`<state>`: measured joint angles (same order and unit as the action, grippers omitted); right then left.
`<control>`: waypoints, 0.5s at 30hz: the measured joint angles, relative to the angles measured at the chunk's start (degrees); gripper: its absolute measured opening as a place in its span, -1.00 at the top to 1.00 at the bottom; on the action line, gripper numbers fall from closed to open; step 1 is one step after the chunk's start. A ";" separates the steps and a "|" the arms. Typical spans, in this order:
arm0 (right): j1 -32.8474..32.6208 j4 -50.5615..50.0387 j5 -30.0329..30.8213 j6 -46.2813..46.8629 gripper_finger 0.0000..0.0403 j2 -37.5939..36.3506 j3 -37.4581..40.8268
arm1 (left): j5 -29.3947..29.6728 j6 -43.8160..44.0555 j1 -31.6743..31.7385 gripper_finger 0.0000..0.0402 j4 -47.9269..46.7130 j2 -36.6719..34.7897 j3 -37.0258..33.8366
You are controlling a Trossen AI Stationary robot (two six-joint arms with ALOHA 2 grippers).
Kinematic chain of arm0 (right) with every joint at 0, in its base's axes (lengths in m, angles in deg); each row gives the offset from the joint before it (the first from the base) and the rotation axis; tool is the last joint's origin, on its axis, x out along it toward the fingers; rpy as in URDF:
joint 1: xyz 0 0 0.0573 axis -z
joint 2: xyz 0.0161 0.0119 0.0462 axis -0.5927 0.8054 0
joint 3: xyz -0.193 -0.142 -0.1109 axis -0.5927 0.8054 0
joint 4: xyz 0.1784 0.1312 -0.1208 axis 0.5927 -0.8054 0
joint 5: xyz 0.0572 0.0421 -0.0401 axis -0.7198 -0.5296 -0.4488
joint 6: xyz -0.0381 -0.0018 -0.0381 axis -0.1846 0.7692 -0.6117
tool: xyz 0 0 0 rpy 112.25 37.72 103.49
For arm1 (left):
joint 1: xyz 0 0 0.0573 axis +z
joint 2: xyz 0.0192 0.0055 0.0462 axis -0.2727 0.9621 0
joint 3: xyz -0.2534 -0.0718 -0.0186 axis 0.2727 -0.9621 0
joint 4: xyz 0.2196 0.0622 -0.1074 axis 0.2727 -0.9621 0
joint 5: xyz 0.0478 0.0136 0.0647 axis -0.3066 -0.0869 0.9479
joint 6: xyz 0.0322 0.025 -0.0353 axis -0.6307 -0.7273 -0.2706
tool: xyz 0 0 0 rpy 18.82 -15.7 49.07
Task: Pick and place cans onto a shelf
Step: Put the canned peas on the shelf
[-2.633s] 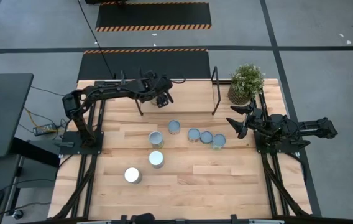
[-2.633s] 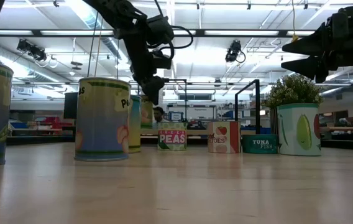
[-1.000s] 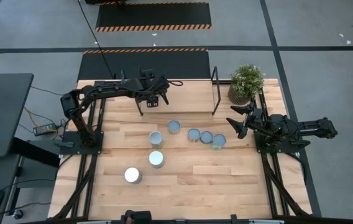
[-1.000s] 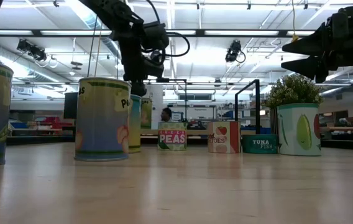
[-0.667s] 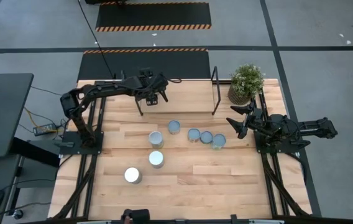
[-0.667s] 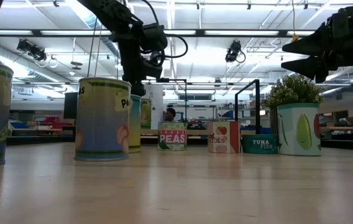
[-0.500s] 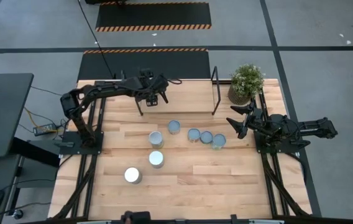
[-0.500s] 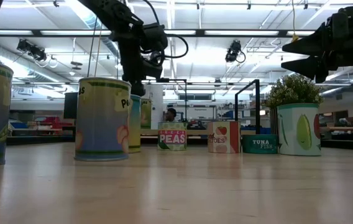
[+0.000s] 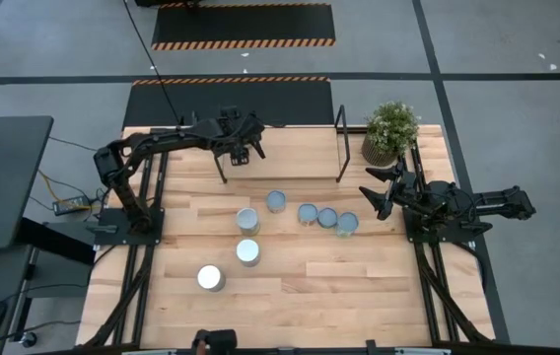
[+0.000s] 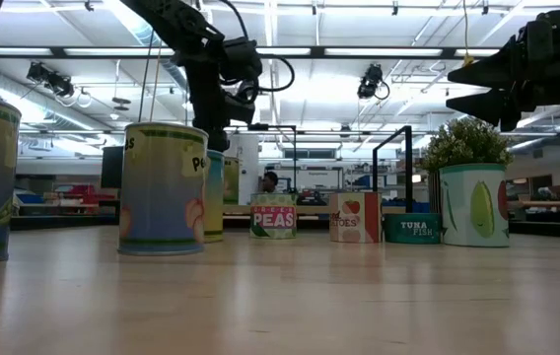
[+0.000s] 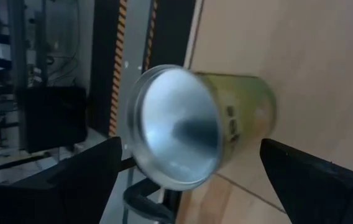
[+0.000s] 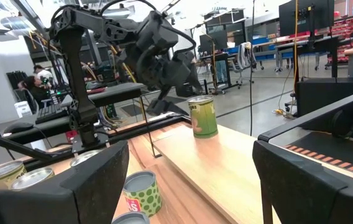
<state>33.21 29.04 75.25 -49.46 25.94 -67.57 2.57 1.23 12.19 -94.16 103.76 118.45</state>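
A green-labelled can (image 11: 195, 124) (image 12: 202, 117) stands upright on its base on the shelf (image 9: 295, 153), near the shelf's left end. My left gripper (image 9: 244, 151) (image 11: 191, 146) hovers open over it at a slant, one finger on either side and short of the can. In the high view this gripper hides the can. Several more cans (image 9: 276, 201) (image 9: 248, 252) stand on the tabletop in front of the shelf. My right gripper (image 9: 371, 190) (image 10: 457, 87) waits open at the table's right edge, holding nothing.
A potted plant (image 9: 390, 131) stands at the far right corner, beside the shelf's right post (image 9: 339, 148). A row of three cans (image 9: 327, 217) lies close to my right gripper. One can (image 9: 210, 278) stands alone toward the near left.
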 joint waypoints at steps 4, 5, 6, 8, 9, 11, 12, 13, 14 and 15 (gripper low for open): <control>-0.01 0.00 0.00 0.00 -0.74 0.00 0.01 | -0.63 0.12 0.08 -0.93 0.05 0.01 0.00; -0.02 0.00 0.00 0.00 -0.74 0.00 0.02 | -0.61 0.13 0.09 -0.93 0.06 0.00 0.00; -0.02 0.00 0.00 -0.02 -0.74 0.02 0.02 | -0.59 0.14 0.10 -0.93 0.06 0.01 0.00; -0.01 0.00 0.02 0.00 -0.74 0.00 0.02 | -0.59 0.12 0.10 -0.93 0.02 0.00 0.00; 0.00 0.00 0.00 -0.01 -0.74 0.01 0.02 | -0.59 0.10 0.10 -0.93 0.02 0.01 0.00; -0.01 0.00 0.01 0.00 -0.74 0.00 0.01 | -0.59 0.03 -0.02 -0.93 0.00 0.01 0.00; -0.01 0.00 0.00 0.00 -0.74 0.01 0.01 | -0.59 -0.06 -0.14 -0.93 0.00 0.01 0.00; 0.00 0.00 0.00 0.00 -0.74 0.02 0.02 | -0.54 -0.17 -0.26 -0.93 0.01 0.01 0.00; -0.02 0.00 0.01 -0.01 -0.74 0.00 0.02 | -0.51 -0.43 -0.34 -0.93 0.01 -0.03 0.00; 0.00 0.00 0.01 -0.01 -0.74 0.01 0.02 | -0.50 -0.74 -0.49 -0.93 -0.05 -0.11 0.00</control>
<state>33.21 29.04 75.25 -49.47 25.96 -67.55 2.08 0.49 11.70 -94.21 103.65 118.45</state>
